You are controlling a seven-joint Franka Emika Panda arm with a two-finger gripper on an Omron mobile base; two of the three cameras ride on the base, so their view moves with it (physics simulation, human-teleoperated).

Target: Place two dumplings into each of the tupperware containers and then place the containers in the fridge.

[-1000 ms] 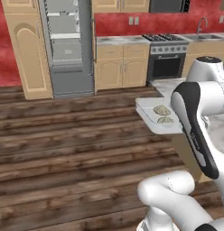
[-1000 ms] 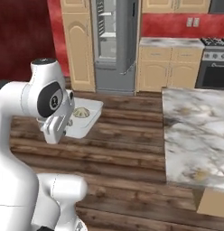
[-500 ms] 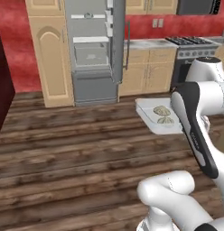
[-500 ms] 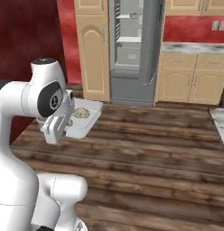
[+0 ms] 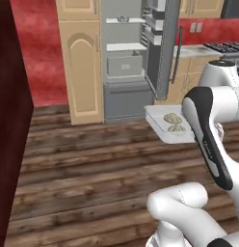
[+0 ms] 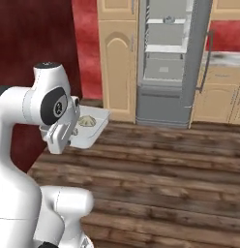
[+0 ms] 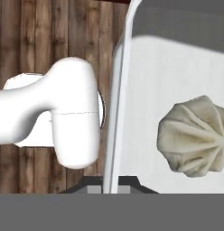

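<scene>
The arm holds the white box (image 5: 165,126) up in the air, above the wood floor (image 5: 87,164). The tool (image 7: 110,187) is shut tight on the rim of the box, at one side. In the hand view the thin rim runs up from between the two dark tips.

Two dumplings (image 5: 173,122) lie in the box, close together. In the left base view they sit near the arm's side of the box. In the right base view one dumpling (image 6: 86,121) shows next to the arm. In the hand view one dumpling (image 7: 196,138) lies on the flat white bottom of the box, away from the rim.

The box sits level and does not touch anything but the tool.

The fridge (image 5: 125,62) stands ahead, past the floor, well apart from the box. Its door (image 5: 163,48) is open and swung out to the right. Inside are white shelves (image 6: 164,48) and a grey drawer (image 5: 124,63). A small thing sits on the top shelf, too small to tell what it is.

Tan cabinets (image 5: 83,62) stand to the left of the fridge. A red wall (image 5: 37,48) is behind them.
</scene>
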